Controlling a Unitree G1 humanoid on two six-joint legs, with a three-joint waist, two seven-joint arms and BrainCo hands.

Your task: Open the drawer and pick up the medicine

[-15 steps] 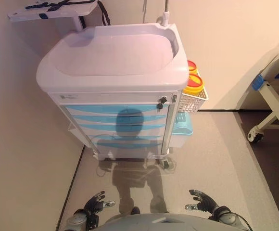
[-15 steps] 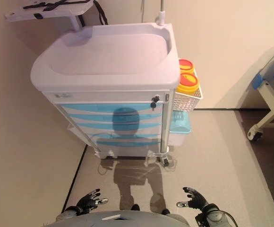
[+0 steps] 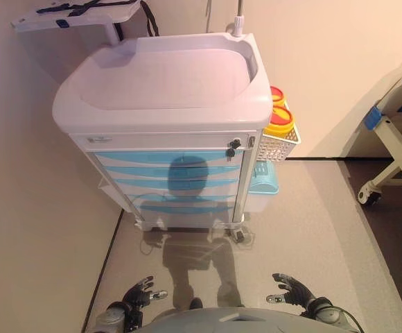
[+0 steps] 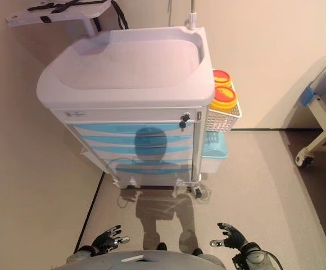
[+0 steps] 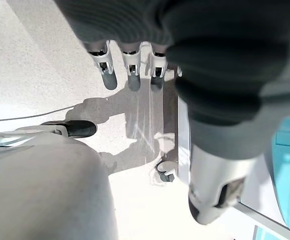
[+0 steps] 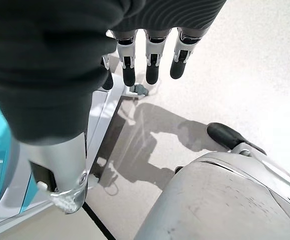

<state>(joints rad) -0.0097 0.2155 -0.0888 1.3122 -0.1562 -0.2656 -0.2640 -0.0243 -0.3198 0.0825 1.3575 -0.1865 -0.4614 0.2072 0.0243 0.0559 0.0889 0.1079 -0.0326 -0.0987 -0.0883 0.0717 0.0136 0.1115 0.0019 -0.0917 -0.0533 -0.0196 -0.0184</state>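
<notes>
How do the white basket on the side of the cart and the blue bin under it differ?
The white basket has mesh walls; the blue bin has solid ones. The basket holds yellow containers with red lids; what the bin holds cannot be seen. The basket hangs higher, just under the cart top; the bin sits beside the drawers. Both hang on the cart's right side.

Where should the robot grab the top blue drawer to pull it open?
Probably along the front of the top blue drawer, where a long blue strip runs across it like a handle. That strip faces the robot, so a hand should come straight at it from the front, fingers hooking the strip. Both the left hand and the right hand are open, empty and well short of the cart.
</notes>
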